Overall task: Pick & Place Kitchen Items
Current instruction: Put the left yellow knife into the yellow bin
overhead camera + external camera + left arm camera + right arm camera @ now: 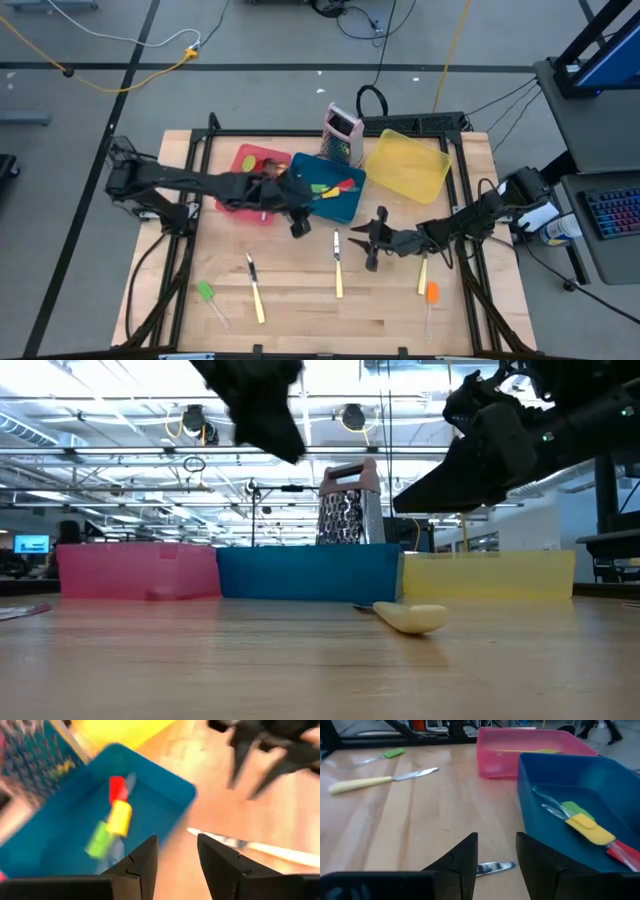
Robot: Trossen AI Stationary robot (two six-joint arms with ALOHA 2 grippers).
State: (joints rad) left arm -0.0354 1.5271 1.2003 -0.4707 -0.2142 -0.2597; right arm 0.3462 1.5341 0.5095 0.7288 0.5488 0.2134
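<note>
Green (98, 840), yellow (120, 817) and red (116, 787) spatulas lie together in the blue tray (300, 168). My left gripper (177, 865) hangs open in the air over the tray's near edge (298, 228), with nothing between its fingers. My right gripper (496, 865) is open too, raised above the table just right of a pale-handled knife (337, 264). That knife's blade (492, 867) shows on the wood below the fingers. Another pale-handled knife (255, 290), a green spatula (208, 296), an orange spatula (432, 293) and a pale handle (422, 276) lie flat on the table.
A red tray (240, 160) stands left of the blue one, a yellow tray (440, 160) to its right, and a metal box grater with a pink top (342, 135) behind them. Bare wood lies along the table's near edge.
</note>
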